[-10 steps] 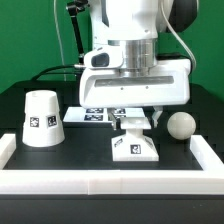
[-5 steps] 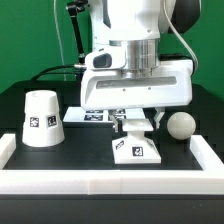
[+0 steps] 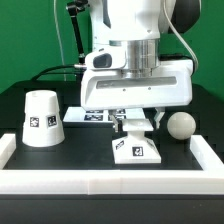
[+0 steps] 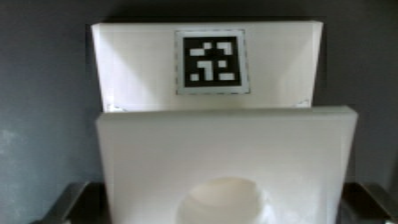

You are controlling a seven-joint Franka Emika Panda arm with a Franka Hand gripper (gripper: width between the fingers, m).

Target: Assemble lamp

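Black table (image 3: 88,142), low white wall (image 3: 100,184) along the front, green backdrop. Shade (image 3: 41,120) upright at the exterior view's left, loose. Base (image 3: 134,149) in the centre, just behind the wall. Gripper (image 3: 133,124) is directly over it, jaws straddling its top; gripping it. Advice: keep it level. Socket (image 4: 222,196) looks empty. Bulb (image 3: 180,126) sits apart at the right.

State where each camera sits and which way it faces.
Exterior view: off the arm, low before the table, facing the arm across it; shows the arm's white wrist and the claw over the lamp base, with the shade at the exterior view's left and the bulb at its right.
Wrist view: on the wrist, looking down onto the lamp base; the claw's dark fingers show at the bottom corners.
Shared: only the lamp base and the claw.
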